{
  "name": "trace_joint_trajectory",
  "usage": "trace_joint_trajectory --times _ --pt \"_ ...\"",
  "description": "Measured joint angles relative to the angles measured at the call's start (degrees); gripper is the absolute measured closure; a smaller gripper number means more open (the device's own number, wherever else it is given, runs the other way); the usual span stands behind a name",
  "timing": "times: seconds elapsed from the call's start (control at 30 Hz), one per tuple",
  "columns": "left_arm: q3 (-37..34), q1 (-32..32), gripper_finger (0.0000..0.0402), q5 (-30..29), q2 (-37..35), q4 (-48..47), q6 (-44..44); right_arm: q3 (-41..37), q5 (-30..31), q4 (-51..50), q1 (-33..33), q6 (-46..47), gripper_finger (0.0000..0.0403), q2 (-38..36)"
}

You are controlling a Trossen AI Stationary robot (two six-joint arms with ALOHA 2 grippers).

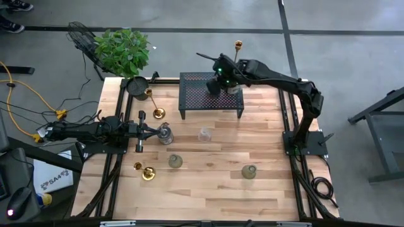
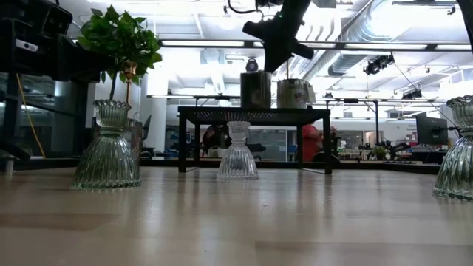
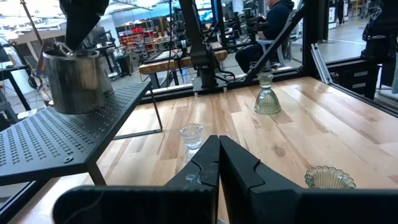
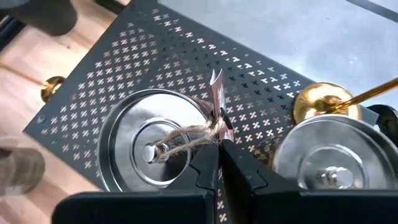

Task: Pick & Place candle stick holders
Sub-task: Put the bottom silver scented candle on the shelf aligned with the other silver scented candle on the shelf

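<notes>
With the left arm still, only the right end effector (image 4: 219,144) grips: pinched on a twine-tied tag over a silvery cup (image 4: 155,146) on the black mesh rack (image 1: 211,93), far centre, probably to set it squarely. Left end effector (image 3: 219,167) pressed together, empty, low over the worktop (image 1: 208,183). Glass cups (image 1: 175,161) and brass candlesticks (image 1: 154,104) scattered near. No readable writing.

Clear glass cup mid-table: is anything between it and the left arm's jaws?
Yes: a silvery can stands between the left gripper, jaws shut, and the clear glass cup. The black rack stands aside.
</notes>
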Motion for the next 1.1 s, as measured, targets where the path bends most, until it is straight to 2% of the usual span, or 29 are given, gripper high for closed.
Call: trace_joint_trajectory --times 0.3,0.7,1.1 --pt "0.00 -0.01 0.0402 0.00 0.00 0.00 0.00 0.00 -0.55 1.27 -2.14 1.58 0.0399 0.02" --pt "0.00 -0.01 0.0402 0.00 0.01 0.00 0.00 0.00 -4.43 2.88 -3.19 2.24 0.0399 2.39" --pt "0.00 0.00 0.0402 0.00 0.01 0.01 0.00 0.00 -1.51 2.40 -4.12 3.23 0.0399 2.43"
